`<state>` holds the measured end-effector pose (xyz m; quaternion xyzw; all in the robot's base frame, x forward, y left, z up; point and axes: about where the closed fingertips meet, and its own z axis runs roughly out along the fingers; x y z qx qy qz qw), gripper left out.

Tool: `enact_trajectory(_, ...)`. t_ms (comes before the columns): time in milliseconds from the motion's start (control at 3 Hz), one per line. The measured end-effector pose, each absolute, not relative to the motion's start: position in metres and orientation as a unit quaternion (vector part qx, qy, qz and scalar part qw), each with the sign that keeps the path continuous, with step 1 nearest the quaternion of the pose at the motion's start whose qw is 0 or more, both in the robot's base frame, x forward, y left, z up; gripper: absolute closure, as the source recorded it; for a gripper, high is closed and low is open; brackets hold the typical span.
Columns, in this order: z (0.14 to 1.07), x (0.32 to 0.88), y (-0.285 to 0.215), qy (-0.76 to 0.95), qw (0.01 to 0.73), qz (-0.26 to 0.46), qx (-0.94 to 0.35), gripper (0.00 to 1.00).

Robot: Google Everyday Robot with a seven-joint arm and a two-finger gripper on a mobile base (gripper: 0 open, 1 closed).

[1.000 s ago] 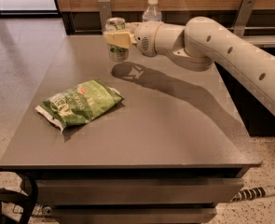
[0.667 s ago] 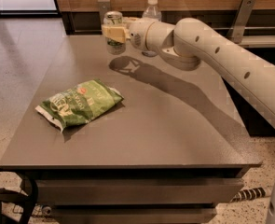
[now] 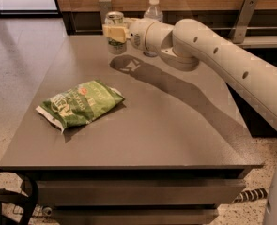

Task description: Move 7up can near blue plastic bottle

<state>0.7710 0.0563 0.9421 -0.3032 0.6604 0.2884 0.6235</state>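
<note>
The 7up can point(image 3: 115, 46), silver-white with green marks, is upright at the far side of the grey table point(image 3: 152, 121). My gripper point(image 3: 115, 32) is shut on the can around its upper half; I cannot tell whether the can rests on the table or hangs just above it. The blue plastic bottle point(image 3: 153, 7), clear with a white cap, stands just right of the can at the table's back edge; my white arm point(image 3: 208, 55) hides its lower part.
A green crinkled snack bag point(image 3: 79, 103) lies on the left half of the table. A wooden wall and two metal brackets point(image 3: 241, 13) run behind the table's far edge. The arm reaches in from the right.
My gripper has carried the can a little farther back and to the left, holding it close beside the bottle. The snack bag has not moved.
</note>
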Motion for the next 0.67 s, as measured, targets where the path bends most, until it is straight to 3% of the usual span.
enact_trajectory(667,0.925,0.8,0.052,0.699,0.63,0.229,-0.249,1.0)
